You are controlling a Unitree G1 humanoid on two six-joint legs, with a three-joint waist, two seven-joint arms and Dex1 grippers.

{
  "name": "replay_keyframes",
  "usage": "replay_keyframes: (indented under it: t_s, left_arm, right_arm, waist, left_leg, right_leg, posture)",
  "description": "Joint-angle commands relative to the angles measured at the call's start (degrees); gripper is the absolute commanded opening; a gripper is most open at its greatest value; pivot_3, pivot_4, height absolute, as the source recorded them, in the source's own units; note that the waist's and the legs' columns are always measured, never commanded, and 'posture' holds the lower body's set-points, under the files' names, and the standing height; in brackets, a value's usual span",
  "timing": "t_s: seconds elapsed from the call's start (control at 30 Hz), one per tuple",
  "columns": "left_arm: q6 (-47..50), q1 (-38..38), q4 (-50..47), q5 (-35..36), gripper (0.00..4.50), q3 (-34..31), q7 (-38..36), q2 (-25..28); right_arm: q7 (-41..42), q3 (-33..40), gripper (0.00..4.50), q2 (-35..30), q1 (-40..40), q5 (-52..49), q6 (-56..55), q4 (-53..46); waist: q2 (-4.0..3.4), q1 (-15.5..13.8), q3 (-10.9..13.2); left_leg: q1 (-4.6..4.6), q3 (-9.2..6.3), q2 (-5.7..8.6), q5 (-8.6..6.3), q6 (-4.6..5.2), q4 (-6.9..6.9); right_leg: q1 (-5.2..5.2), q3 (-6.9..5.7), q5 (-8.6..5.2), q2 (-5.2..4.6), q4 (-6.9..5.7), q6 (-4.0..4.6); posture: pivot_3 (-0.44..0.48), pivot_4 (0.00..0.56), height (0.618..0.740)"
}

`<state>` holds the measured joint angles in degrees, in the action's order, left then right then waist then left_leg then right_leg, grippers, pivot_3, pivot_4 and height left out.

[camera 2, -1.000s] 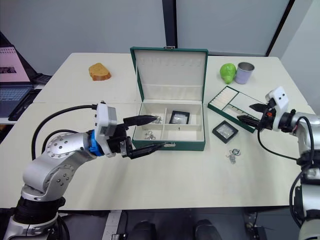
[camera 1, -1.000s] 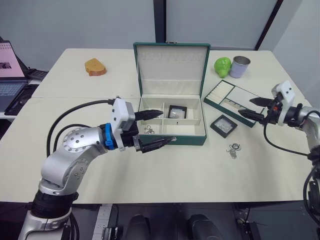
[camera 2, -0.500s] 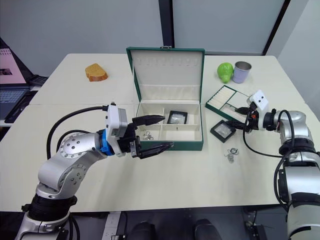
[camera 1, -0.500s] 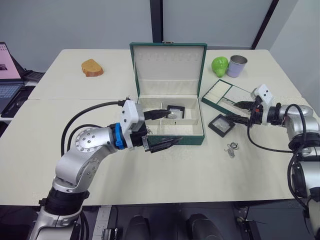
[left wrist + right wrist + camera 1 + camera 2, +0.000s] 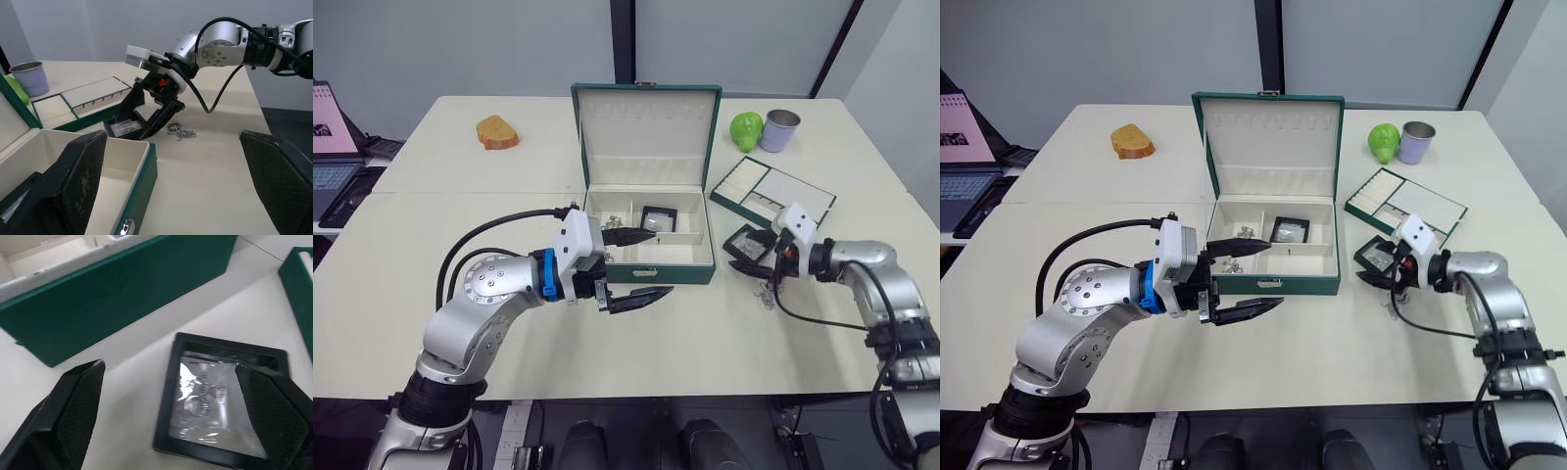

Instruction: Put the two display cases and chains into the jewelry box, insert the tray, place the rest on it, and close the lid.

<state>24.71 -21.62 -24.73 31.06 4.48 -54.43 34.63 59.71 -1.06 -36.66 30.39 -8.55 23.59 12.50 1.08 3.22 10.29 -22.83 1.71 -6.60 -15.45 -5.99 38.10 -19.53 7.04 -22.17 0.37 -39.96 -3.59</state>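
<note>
The jewelry box (image 5: 651, 266) stands open at mid-table, its lid (image 5: 646, 127) upright. One display case (image 5: 659, 217) lies in a rear compartment, and chains (image 5: 1247, 232) lie in the left one. The other display case (image 5: 751, 242) lies on the table right of the box. My right gripper (image 5: 741, 253) is open with its fingers (image 5: 78, 401) on either side of it, low over it. The tray (image 5: 773, 191) lies behind it. The rest (image 5: 767, 292), a silvery heap, lies just in front. My left gripper (image 5: 644, 264) hovers open and empty at the box's front left.
A green pear-like thing (image 5: 747, 127) and a metal cup (image 5: 781, 129) stand at the back right. A piece of bread (image 5: 496, 131) lies at the back left. A laptop (image 5: 333, 147) sits off the left edge.
My right gripper has swung in from beside the tray and come down around the display case on the table. The left gripper has stayed open at the box front.
</note>
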Motion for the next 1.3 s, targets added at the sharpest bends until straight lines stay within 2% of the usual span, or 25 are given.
replay_keyframes:
  t_s: [0.03, 0.2, 0.23, 0.3, 0.47, 0.63, 0.97, 1.17, 1.3]
  left_arm:
    - [-1.95, -0.44, -0.55, -0.99, 4.47, -0.01, -0.81, 0.34]
    - [-2.29, -1.19, 0.45, -1.36, 4.47, 0.17, -0.94, -0.20]
    - [-2.35, -1.26, 0.58, -1.44, 4.49, 0.28, -1.06, -0.21]
    - [-2.36, -1.41, 0.71, -1.56, 4.50, 0.42, -1.24, -0.28]
    - [-2.28, -1.80, 1.00, -1.76, 4.50, 0.42, -1.44, -0.44]
    - [-2.04, -1.86, 0.83, -1.87, 4.50, 0.36, -1.55, -0.40]
    - [-2.11, -1.80, 0.90, -1.98, 4.50, 0.50, -1.35, -0.84]
    - [-2.71, -1.35, 1.15, -2.35, 4.50, 0.35, -1.34, -1.18]
    - [-3.09, -0.74, 1.03, -2.45, 4.50, -0.08, -0.80, -1.53]
  right_arm:
    - [-5.68, 1.81, 4.50, 0.99, -2.82, -0.89, 3.22, -9.09]
    - [-10.66, 0.92, 4.50, 1.87, -5.02, 0.31, 5.16, -12.99]
    - [-11.35, 0.44, 4.32, 1.96, -5.37, 0.61, 5.53, -13.44]
    - [-12.41, -0.24, 3.85, 2.10, -5.82, 0.90, 6.19, -13.88]
    - [-14.18, -0.67, 2.21, 2.24, -6.01, 0.81, 6.22, -13.33]
    - [-14.44, -1.11, 1.07, 2.04, -5.90, 0.68, 5.48, -12.04]
    - [-14.58, -0.55, 1.07, 2.10, -5.26, -0.23, 4.95, -10.93]
    - [-14.10, -0.58, 0.11, 1.70, -5.29, -0.20, 4.33, -10.17]
    - [-13.32, 0.02, 0.02, 1.37, -5.00, -0.78, 3.99, -10.34]
  waist:
    - [0.00, -0.01, 0.00]
    - [0.00, -0.04, 0.00]
    - [0.00, -0.04, 0.00]
    - [0.00, -0.04, 0.00]
    - [0.00, -0.03, 0.00]
    - [0.00, -0.05, 0.00]
    - [0.00, -0.05, 0.00]
    - [0.00, -0.06, 0.00]
    - [0.00, -0.06, 0.00]
  left_leg:
    - [0.00, 0.00, 0.01, 0.00, 0.00, -0.01]
    - [-0.01, -0.01, 0.03, 0.00, 0.00, -0.01]
    - [0.00, 0.00, 0.03, 0.00, 0.00, -0.01]
    - [0.00, -0.01, 0.03, 0.00, 0.00, -0.02]
    - [0.00, -0.01, 0.03, 0.00, 0.00, -0.02]
    - [0.00, -0.01, 0.03, 0.00, 0.00, -0.03]
    - [0.00, -0.01, 0.03, 0.00, 0.00, -0.02]
    - [0.00, -0.01, 0.03, 0.00, 0.00, -0.02]
    - [0.00, -0.01, 0.03, 0.00, 0.00, -0.03]
  right_leg:
    - [-0.01, 0.00, 0.00, 0.00, 0.00, 0.00]
    - [-0.02, 0.01, 0.00, -0.01, 0.01, 0.00]
    - [-0.02, 0.02, 0.00, -0.01, 0.01, 0.00]
    - [-0.02, 0.01, 0.00, 0.00, 0.01, 0.00]
    - [-0.02, 0.02, 0.00, 0.00, 0.01, 0.00]
    - [-0.02, 0.02, 0.00, 0.00, 0.01, 0.00]
    - [-0.02, 0.02, 0.00, 0.00, 0.02, 0.00]
    - [-0.02, 0.02, 0.00, 0.00, 0.02, 0.00]
    - [-0.02, 0.02, 0.00, 0.00, 0.02, 0.00]
  posture:
    - [0.000, 0.150, 0.740]
    - [0.000, 0.150, 0.740]
    - [0.000, 0.150, 0.740]
    - [0.000, 0.150, 0.740]
    - [0.000, 0.150, 0.740]
    - [0.000, 0.150, 0.740]
    - [0.000, 0.150, 0.740]
    - [0.000, 0.150, 0.740]
    - [0.000, 0.150, 0.740]
